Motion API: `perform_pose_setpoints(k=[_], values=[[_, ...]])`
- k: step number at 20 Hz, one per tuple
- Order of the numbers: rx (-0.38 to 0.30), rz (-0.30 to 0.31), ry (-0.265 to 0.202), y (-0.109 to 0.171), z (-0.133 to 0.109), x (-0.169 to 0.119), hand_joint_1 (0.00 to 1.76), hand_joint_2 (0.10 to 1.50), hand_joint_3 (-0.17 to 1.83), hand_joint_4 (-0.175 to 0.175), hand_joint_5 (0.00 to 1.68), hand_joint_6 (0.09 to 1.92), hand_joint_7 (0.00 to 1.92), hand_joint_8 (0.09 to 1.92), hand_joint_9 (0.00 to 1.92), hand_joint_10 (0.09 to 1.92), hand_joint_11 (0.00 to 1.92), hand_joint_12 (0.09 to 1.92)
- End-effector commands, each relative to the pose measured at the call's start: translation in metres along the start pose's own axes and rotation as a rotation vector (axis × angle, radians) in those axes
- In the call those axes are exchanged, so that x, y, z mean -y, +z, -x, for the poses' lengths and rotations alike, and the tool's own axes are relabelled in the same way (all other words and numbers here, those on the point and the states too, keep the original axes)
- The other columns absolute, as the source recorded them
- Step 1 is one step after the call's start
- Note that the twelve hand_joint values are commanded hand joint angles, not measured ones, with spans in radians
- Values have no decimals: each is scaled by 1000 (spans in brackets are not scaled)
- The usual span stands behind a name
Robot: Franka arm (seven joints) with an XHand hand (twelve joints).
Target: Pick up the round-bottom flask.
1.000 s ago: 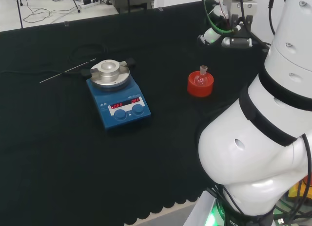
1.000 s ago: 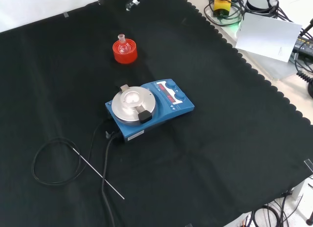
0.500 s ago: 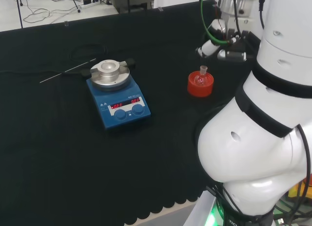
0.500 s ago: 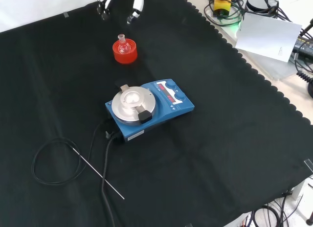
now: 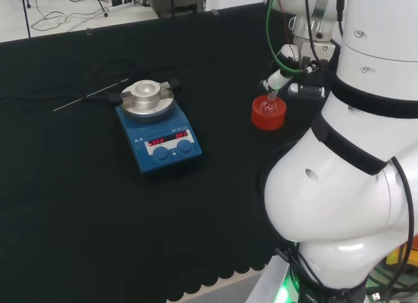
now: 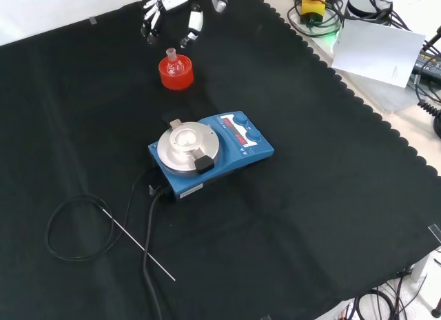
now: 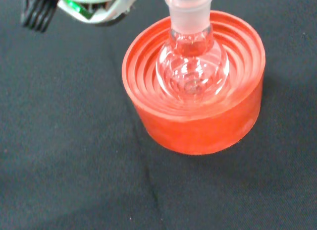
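Black cloth (image 6: 310, 196), round-bottom flask (image 7: 192, 66) upright, neck up, on red stand (image 7: 198, 116)

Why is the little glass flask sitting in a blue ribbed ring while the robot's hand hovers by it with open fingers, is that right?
Not quite: the ring is red, not blue. The wrist view shows the round-bottom flask seated in a red ribbed stand. The blue thing is the hotplate stirrer nearer the camera in the front view. The hand does hover by the flask with open fingers.
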State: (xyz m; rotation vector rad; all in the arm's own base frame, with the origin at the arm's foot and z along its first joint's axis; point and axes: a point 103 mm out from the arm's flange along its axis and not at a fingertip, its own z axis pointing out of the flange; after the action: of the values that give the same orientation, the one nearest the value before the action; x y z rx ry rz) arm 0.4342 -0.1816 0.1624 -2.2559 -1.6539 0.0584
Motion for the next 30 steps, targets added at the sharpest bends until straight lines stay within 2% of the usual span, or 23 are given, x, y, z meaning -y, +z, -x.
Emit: perform_pose_setpoints(k=[1, 5, 9, 15, 24, 26, 28, 30], values=[[14, 5, 13, 6, -10, 1, 890, 615, 640, -53, 659, 140, 251, 645, 437, 682, 42, 1417], [10, -4, 17, 18, 11, -4, 902, 606, 641, -53, 650, 141, 252, 646, 435, 680, 42, 1418], [12, -13, 26, 27, 21, -8, 912, 598, 645, -53, 644, 144, 252, 646, 435, 679, 43, 1418], [10, -22, 34, 33, 26, -11, 917, 594, 652, -55, 649, 154, 255, 648, 436, 678, 44, 1419], [-2, 13, 23, 33, 23, -13, 916, 592, 660, -62, 712, 202, 274, 657, 448, 681, 57, 1420], [-6, 18, 17, 33, 22, -13, 918, 591, 667, -65, 701, 315, 284, 659, 459, 673, 71, 1413], [14, 27, 22, 38, 5, -11, 922, 590, 670, -67, 675, 446, 291, 662, 468, 668, 79, 1417], [2, 32, 9, 38, 6, -12, 926, 590, 672, -69, 660, 531, 294, 666, 472, 668, 89, 1411]])
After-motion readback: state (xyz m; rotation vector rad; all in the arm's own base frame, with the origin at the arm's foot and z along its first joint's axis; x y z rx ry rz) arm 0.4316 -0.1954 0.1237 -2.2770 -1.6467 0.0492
